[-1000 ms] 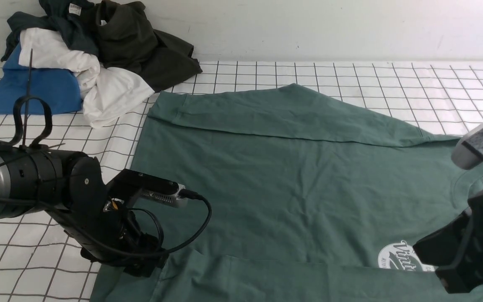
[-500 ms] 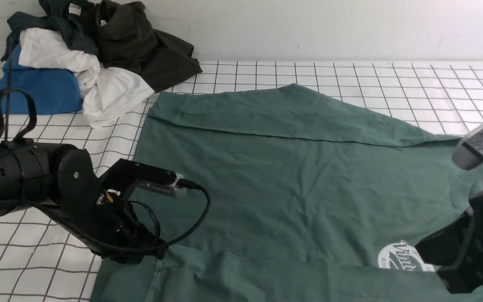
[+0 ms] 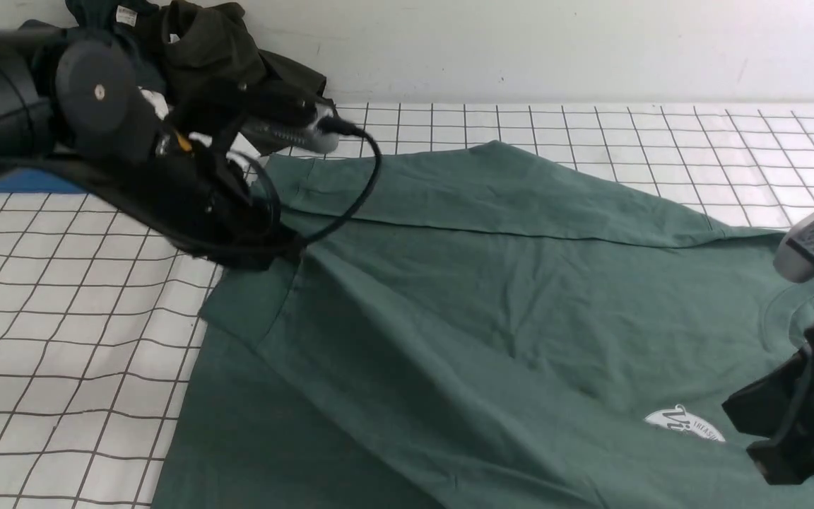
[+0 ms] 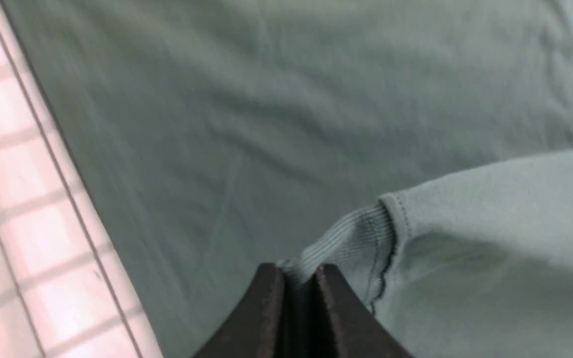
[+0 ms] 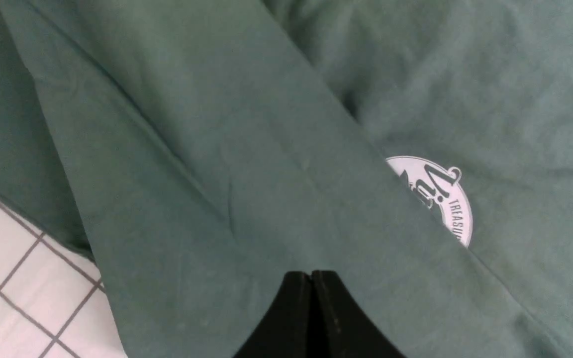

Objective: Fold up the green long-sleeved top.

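Note:
The green long-sleeved top (image 3: 520, 304) lies spread across the gridded table. My left gripper (image 3: 283, 254) is shut on the ribbed sleeve cuff (image 4: 346, 238) and holds it raised over the top's far left part. The sleeve stretches diagonally from there to the near right and half covers the round white logo (image 3: 686, 424), which also shows in the right wrist view (image 5: 440, 199). My right gripper (image 3: 767, 456) is shut, its tips (image 5: 311, 273) well above the sleeve's shoulder end beside the logo. I see no cloth between its jaws. The other sleeve lies folded across the top's far edge.
A pile of clothes sits at the back left, with a dark olive-black garment (image 3: 223, 49) and a blue garment (image 3: 25, 180), partly hidden by my left arm. The white gridded table cover (image 3: 61, 318) shows left of the top and at the back right. A white wall stands behind.
My left gripper has lifted the sleeve cuff from the near left and carried it away and up over the top's body. The sleeve now hides more of the logo. The right arm barely moved.

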`<move>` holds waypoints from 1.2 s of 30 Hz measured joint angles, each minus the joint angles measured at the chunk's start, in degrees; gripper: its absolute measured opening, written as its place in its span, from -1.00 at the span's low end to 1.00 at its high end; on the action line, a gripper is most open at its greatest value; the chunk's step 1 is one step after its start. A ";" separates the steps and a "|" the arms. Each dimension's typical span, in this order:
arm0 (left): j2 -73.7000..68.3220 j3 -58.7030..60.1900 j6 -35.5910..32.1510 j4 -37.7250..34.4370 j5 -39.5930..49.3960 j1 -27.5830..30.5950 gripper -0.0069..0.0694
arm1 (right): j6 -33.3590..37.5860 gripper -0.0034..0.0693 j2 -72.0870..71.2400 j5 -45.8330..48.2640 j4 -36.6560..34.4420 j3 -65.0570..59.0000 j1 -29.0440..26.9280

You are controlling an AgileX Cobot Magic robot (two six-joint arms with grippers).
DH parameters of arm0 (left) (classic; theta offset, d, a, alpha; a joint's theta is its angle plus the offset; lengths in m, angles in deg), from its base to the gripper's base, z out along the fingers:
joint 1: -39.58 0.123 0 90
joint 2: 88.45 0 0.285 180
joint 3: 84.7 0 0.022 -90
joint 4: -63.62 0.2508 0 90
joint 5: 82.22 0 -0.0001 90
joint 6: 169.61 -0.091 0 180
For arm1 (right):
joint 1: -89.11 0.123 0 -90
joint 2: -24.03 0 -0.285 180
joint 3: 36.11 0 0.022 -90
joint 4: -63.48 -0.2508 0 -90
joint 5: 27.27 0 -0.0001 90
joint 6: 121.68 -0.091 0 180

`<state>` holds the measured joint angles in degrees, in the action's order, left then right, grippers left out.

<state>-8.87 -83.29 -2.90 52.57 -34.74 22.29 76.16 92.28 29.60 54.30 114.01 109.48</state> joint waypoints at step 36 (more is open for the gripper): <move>-35.11 -41.56 6.74 -2.02 3.60 11.31 0.48 | -9.63 -0.95 17.31 -0.86 9.80 19.49 0.00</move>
<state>-43.98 -124.86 3.85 50.56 -31.14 33.60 66.53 109.59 28.73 64.10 133.50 109.48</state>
